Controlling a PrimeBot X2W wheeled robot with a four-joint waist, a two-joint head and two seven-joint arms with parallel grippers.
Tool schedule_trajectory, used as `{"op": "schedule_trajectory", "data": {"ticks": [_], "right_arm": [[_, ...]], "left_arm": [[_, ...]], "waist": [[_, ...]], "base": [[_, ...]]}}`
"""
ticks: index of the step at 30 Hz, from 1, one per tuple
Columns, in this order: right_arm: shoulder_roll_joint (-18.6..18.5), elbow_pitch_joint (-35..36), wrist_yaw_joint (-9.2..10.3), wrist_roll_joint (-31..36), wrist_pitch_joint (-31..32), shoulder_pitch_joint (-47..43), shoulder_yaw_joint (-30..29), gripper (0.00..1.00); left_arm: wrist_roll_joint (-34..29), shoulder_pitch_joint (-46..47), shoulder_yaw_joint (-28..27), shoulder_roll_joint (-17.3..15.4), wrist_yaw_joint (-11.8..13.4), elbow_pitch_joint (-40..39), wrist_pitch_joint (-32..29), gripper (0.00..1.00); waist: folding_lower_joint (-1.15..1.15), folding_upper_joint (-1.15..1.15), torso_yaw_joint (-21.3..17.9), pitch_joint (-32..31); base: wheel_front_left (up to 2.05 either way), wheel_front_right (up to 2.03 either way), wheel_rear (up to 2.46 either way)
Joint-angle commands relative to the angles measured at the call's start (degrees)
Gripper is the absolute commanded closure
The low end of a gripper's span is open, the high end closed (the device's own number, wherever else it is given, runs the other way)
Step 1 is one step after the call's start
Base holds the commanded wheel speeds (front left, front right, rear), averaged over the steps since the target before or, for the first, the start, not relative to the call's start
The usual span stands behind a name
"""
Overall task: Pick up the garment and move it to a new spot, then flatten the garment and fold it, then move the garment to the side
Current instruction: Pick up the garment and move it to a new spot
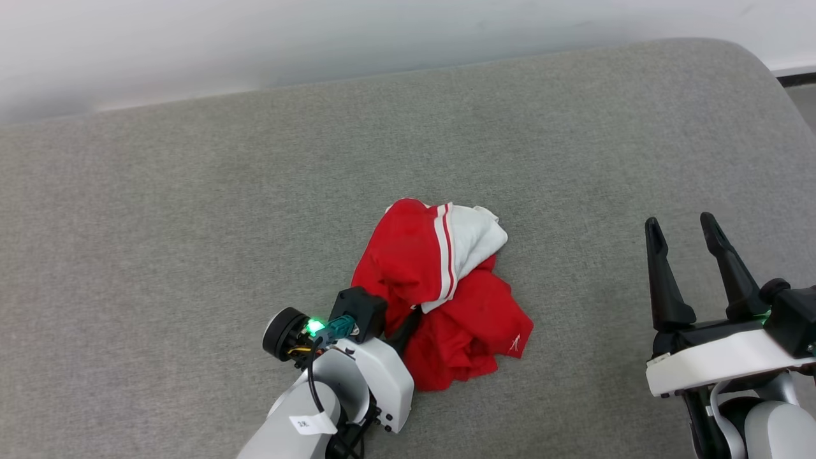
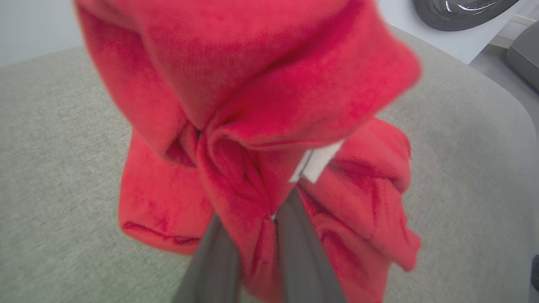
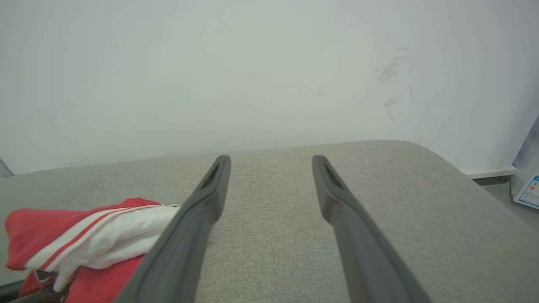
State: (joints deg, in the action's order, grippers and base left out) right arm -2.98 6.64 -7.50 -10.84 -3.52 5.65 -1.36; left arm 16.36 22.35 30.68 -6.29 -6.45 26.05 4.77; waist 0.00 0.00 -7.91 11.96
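Left gripper (image 1: 408,325) pinched together on a fold of the garment (image 1: 440,287), fingertips buried in the near edge of the heap. In the left wrist view its two dark fingers (image 2: 299,248) rise from the bottom edge with red cloth squeezed between them. Cloth bulges over and beyond the tips, spilling to either side of them. A small white tag (image 2: 316,162) sits just past the tip of one finger. Green light (image 1: 313,327) lit on the wrist behind this gripper. The garment is a crumpled bunch, not spread. The red body lies right at the fingertips. The white sleeve (image 1: 472,236) with its red-and-white striped trim lies on the far side of the heap from the gripper, folded across the top. A small white mark (image 1: 515,344) shows on the red cloth off to the gripper's right. The heap sits on the grey cushion (image 1: 191,223). Cannot tell whether the pinched fold is lifted clear of it. Right gripper (image 1: 679,222) has its fingers spread wide apart, with nothing between them and bare cushion showing through the gap. It hangs well apart from the garment, which lies off to its left. In the right wrist view the sleeve and a bit of red show low beside, and partly behind, its left finger (image 3: 198,219). Ahead of the tips the cushion runs to its rounded far edge. A pale wall (image 3: 252,63) stands beyond, with a few faint scuffs up and to this gripper's right.
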Motion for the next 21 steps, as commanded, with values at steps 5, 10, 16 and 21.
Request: {"op": "schedule_trajectory", "data": {"ticks": [5,10,16,21], "right_arm": [[0.13,-0.89,0.02,-0.03,-0.15,0.29,-0.15,0.00],[0.14,-0.83,0.02,0.38,0.44,-0.90,-0.41,0.00],[0.14,-0.46,0.02,0.32,1.57,-2.19,-0.34,0.00],[0.13,0.04,0.02,0.71,2.21,-3.37,-0.10,0.00]], "left_arm": [[1.43,0.19,-0.31,-0.27,-0.27,0.40,2.45,0.00],[2.41,-1.08,-2.32,-1.12,1.26,-2.97,5.82,0.00],[3.02,-3.80,-5.02,-2.68,4.48,-8.68,7.68,0.00],[2.85,-7.19,-8.80,-4.22,9.09,-13.51,9.11,0.00]], "waist": [[0.00,0.00,1.54,-1.49],[0.00,0.00,3.36,-3.86],[0.00,0.00,5.28,-6.37],[0.00,0.00,6.35,-8.18]], "base": [[0.00,0.00,0.00],[0.00,0.00,0.00],[0.00,0.00,0.00],[0.00,0.00,0.00]]}}
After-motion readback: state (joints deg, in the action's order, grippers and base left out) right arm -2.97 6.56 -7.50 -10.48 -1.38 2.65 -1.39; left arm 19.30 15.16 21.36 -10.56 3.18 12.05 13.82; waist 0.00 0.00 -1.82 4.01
